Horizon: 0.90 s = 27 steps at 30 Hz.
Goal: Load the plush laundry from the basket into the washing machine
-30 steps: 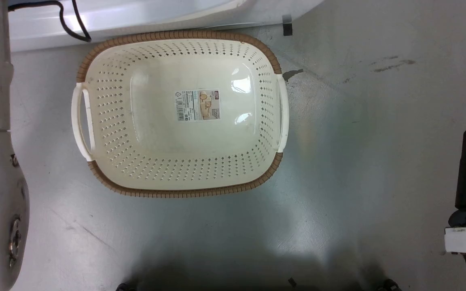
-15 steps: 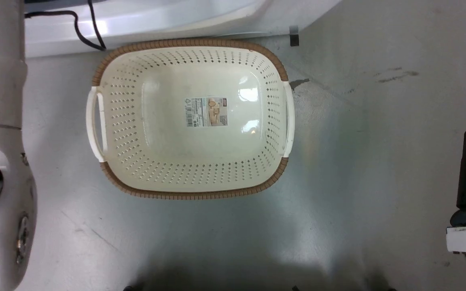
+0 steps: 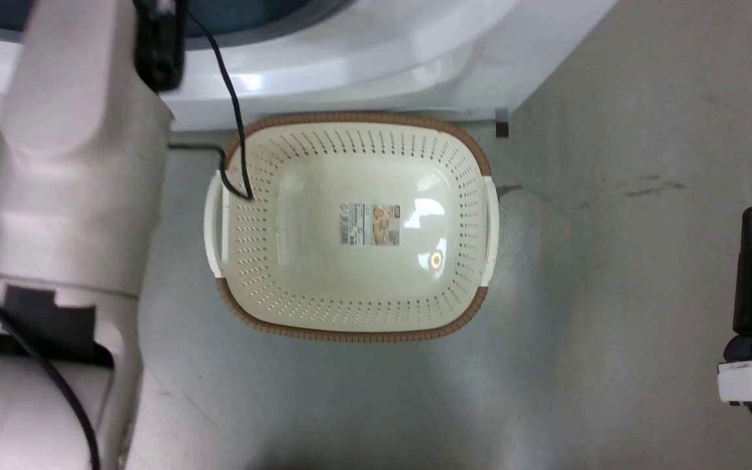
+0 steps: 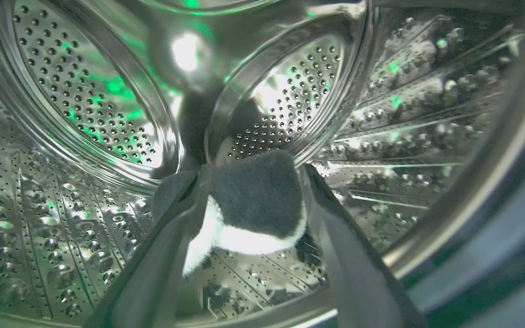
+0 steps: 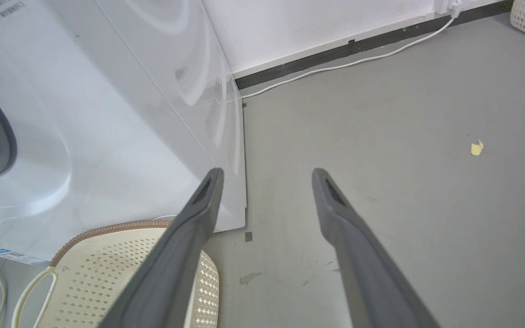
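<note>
2 claws: left claw (image 4: pixel 255 169) is open around the plush (image 4: pixel 258 200) inside the washer's (image 5: pixel 107 114) drum (image 4: pixel 84 91); right claw (image 5: pixel 267 173) is hanging open beside it. Black cable (image 3: pixel 232 117) is crossing the basket (image 3: pixel 350 333) rim; its label (image 3: pixel 369 224) is showing print too small to read.

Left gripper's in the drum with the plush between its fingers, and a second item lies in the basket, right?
No: the head view shows the basket empty but for its label. The left gripper is in the drum with the plush laundry between its fingers.
</note>
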Available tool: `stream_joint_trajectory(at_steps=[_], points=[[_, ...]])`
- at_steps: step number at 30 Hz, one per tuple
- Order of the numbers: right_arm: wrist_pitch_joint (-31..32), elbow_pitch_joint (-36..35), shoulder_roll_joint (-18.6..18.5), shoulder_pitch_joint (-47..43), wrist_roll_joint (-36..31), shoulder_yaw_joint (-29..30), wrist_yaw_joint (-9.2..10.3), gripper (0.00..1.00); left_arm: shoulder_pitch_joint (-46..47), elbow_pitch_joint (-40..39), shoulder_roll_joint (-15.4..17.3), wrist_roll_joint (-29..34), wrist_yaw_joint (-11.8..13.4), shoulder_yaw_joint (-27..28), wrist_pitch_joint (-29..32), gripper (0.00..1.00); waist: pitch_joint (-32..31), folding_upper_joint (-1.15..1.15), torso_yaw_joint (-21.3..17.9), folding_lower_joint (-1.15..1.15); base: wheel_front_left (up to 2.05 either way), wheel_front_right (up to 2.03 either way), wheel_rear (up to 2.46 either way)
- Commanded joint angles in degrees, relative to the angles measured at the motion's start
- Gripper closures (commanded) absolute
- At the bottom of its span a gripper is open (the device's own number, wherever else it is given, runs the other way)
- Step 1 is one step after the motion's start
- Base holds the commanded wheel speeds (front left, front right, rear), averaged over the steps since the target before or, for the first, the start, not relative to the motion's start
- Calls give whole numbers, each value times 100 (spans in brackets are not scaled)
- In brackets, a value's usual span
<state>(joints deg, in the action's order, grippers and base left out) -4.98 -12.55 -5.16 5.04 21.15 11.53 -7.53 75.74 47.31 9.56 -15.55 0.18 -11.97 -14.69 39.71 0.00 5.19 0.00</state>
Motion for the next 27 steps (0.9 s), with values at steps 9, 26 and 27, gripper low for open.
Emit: stream_joint_trajectory(at_steps=[9,26,27], points=[[34,229,31,35,-33,-72,4,0,-1245,-443,-233,175,-34,15,-30,0,-794,0,195,0,0,0,0],[-69,815,185,-297,-49,-242,4,0,-3070,-596,-394,188,-39,91,-30,0,-2229,0,280,0,0,0,0],[-81,852,191,-325,-50,-256,4,0,-3187,-639,-392,175,-33,124,-30,0,-2319,0,282,0,0,0,0]])
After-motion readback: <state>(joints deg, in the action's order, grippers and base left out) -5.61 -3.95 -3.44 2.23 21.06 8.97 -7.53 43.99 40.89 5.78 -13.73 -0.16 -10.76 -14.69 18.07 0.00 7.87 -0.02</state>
